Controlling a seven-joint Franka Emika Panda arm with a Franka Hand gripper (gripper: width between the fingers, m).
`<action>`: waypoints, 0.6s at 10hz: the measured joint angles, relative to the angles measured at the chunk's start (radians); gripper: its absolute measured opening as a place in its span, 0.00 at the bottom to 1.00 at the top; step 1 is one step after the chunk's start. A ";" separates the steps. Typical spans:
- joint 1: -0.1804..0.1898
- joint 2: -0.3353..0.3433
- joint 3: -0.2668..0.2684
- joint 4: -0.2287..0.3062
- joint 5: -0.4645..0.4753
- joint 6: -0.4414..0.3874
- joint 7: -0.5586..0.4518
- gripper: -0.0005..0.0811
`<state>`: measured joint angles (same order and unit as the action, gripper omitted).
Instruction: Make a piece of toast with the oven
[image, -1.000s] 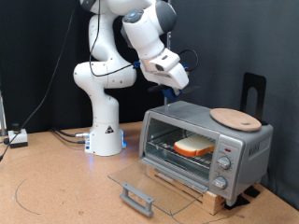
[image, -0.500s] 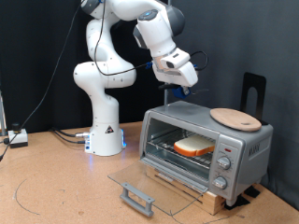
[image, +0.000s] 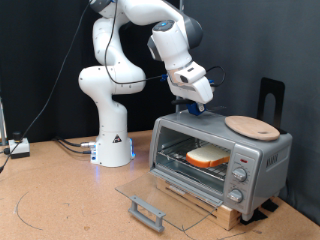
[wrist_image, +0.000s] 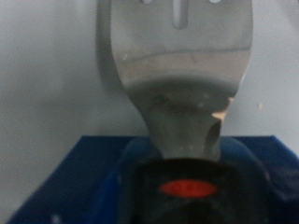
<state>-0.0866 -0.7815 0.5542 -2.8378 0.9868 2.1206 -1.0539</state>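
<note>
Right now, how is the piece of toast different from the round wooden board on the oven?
The piece of toast is square-ish, pale with a brown crust; the board is round, light wood. The toast lies inside the oven on its rack, behind the open door; the board rests on the oven's top. The gripper hangs above the oven, nearer the board. Both lie flat.

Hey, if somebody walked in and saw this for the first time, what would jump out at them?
Probably the white robot arm, its gripper hanging just above the top of the oven. Next, the piece of toast lying on the rack inside, with the glass door folded down flat in front. A round wooden board sits on the oven's roof, toward the exterior view's right.
</note>
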 joint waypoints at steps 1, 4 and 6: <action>0.002 0.025 0.007 0.006 0.031 0.010 -0.024 0.49; 0.005 0.044 0.007 0.023 0.069 0.009 -0.077 0.72; 0.009 0.028 -0.016 0.038 0.094 -0.009 -0.109 0.92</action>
<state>-0.0773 -0.7536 0.5381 -2.8000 1.0810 2.1117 -1.1627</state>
